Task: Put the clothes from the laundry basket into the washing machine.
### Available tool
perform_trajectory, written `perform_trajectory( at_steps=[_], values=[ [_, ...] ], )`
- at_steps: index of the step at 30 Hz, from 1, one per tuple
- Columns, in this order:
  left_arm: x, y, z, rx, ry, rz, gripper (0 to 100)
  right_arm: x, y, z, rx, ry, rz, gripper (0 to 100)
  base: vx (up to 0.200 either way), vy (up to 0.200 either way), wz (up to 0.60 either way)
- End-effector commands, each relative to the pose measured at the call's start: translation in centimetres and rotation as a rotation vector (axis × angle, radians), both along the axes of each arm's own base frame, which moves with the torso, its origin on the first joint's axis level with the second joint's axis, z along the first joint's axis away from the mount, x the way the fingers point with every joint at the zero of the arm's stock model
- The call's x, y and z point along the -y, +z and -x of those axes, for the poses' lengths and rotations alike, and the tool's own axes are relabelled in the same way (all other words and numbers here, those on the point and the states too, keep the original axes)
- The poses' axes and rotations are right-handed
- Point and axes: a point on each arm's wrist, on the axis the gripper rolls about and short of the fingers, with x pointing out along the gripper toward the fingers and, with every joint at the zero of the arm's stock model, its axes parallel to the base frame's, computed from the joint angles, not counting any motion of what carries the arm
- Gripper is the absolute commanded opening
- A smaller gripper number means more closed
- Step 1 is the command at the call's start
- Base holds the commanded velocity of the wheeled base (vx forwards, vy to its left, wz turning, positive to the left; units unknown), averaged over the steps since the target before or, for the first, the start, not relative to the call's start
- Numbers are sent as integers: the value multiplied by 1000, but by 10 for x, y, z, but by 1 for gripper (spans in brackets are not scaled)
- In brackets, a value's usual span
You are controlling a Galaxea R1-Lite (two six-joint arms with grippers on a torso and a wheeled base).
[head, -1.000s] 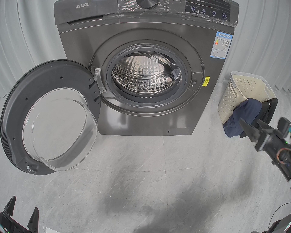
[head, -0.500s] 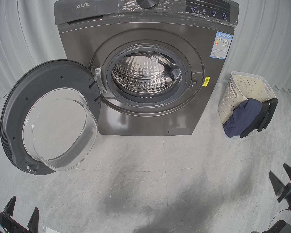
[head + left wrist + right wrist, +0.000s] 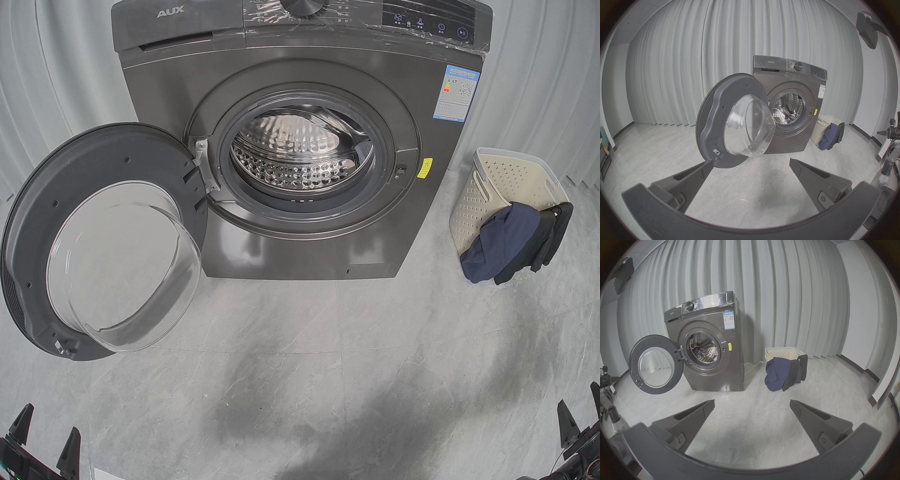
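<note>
A grey front-loading washing machine (image 3: pixel 300 69) stands ahead, its round door (image 3: pixel 100 237) swung open to the left and its steel drum (image 3: pixel 294 153) bare. To its right a cream laundry basket (image 3: pixel 500 181) holds dark blue and black clothes (image 3: pixel 509 240) draped over its front rim; the clothes (image 3: pixel 784 371) hang the same way in the right wrist view. My left gripper (image 3: pixel 45 434) is open low at the left, far from the machine. My right gripper (image 3: pixel 581 409) is open low at the right, well short of the basket. Both hold nothing.
Grey tiled floor (image 3: pixel 300 375) spreads wide between me and the machine. Pleated white curtains (image 3: pixel 793 296) line the walls behind. The open door juts out over the floor on the left side.
My right gripper has drawn back from just in front of the basket's clothes down to the lower right corner, with nothing in it. The left arm has stayed put.
</note>
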Motion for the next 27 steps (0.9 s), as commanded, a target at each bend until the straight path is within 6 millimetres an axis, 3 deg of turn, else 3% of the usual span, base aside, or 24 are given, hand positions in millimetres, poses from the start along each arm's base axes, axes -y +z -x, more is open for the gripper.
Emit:
perform_trajectory(
  at_steps=[1, 7, 12, 27],
  values=[
    [0, -5, 0, -4, 1, 0, 100, -4, -2, 4, 46, 159, 29, 100, 0, 0, 0],
    [0, -5, 0, -4, 3, 0, 100, -1, -8, 2, 18, 6, 21, 100, 0, 0, 0],
    [0, -5, 0, -4, 6, 0, 100, -2, -8, 2, 17, 76, 57, 100, 0, 0, 0],
    [0, -5, 0, -4, 6, 0, 100, -2, -8, 2, 21, 78, 57, 100, 0, -200, 0]
  ],
)
